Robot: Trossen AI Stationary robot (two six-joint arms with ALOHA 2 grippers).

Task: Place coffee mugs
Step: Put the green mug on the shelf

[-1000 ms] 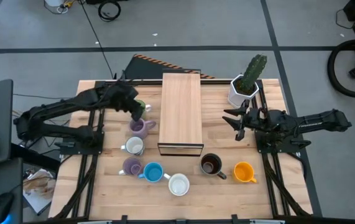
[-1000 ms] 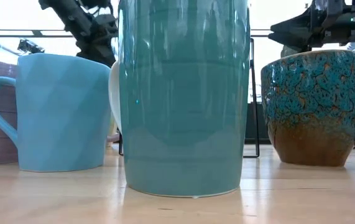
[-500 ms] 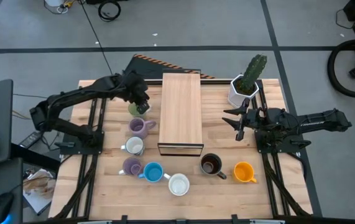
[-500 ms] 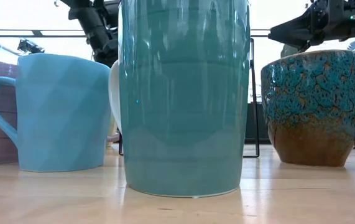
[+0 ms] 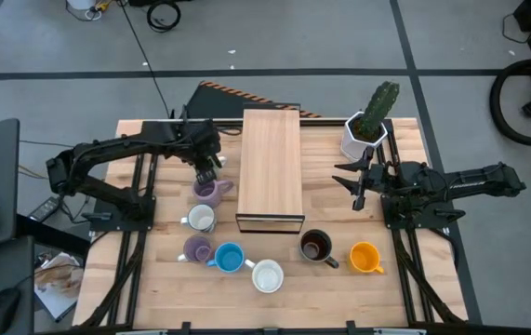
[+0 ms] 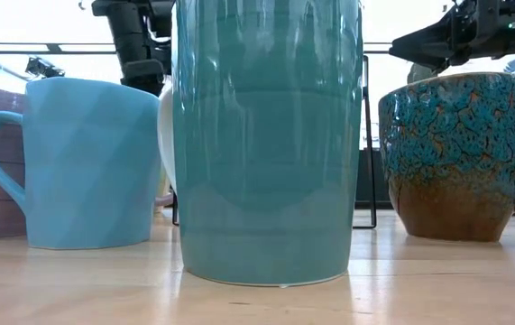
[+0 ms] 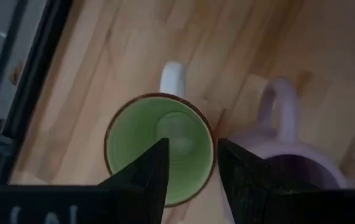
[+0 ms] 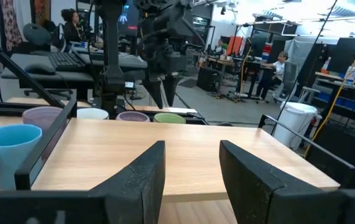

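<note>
The green mug [image 7: 158, 146] stands upright on the table left of the wooden box [image 5: 270, 167], its handle [image 7: 172, 73] turned away from the lilac mug [image 7: 276, 155] beside it. My left gripper [image 7: 193, 144] is open and points steeply down just above the green mug. One finger is over its hollow, the other over the gap to the lilac mug. In the right wrist view its tips [image 8: 165, 93] hang clear of the green rim [image 8: 171, 117]. My right gripper [image 5: 353, 181] waits open and level, right of the box.
Left of the box stand a lilac mug [image 5: 209, 191] and a white mug [image 5: 200, 219]. Along the near side stand lilac [image 5: 196, 248], blue [image 5: 229, 258], white [image 5: 267, 275], dark brown [image 5: 315, 246] and orange [image 5: 365, 258] mugs. The cactus pot [image 5: 365, 130] is at the far right.
My left gripper has rolled about its own line and tipped more steeply down. It has sunk a little and now covers the green mug from above. Its finger gap looks unchanged. No mug has moved.
</note>
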